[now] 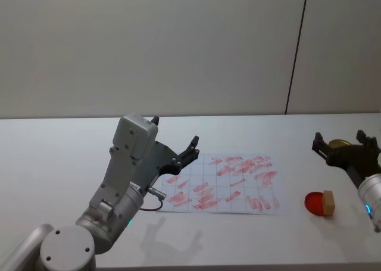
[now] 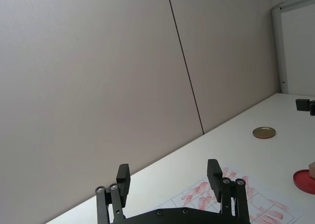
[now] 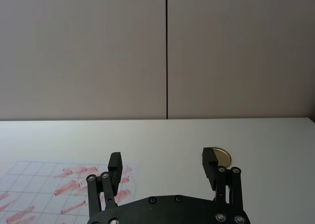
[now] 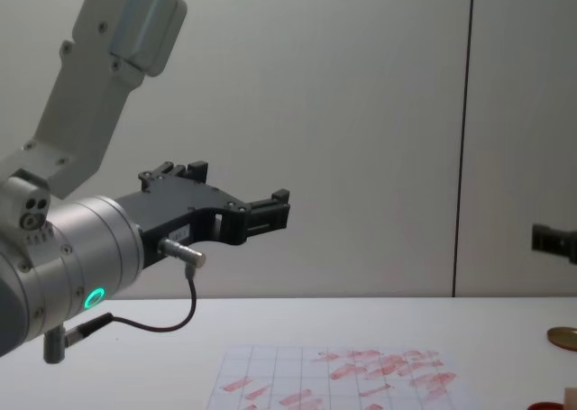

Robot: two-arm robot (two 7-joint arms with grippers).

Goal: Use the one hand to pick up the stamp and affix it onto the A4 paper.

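Left pincer (image 1: pixel 176 147) nearest us, spread open above the A4 paper (image 1: pixel 223 190) | stamp (image 1: pixel 328 203) on the red pad (image 1: pixel 313 202), desk (image 1: pixel 59 164) right side | our right pincer (image 1: pixel 344 141) open, raised just behind it | brass disc (image 3: pixel 224 157) beyond, clearest from the wrist views.

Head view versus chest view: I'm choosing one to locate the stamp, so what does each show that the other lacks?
The head view alone shows the stamp whole, standing against the red pad, with the open right gripper above the brass disc.

The chest view alone shows the left gripper side-on, raised well above the table.

Both show the A4 paper with its red marks, and the left arm raised over the table.
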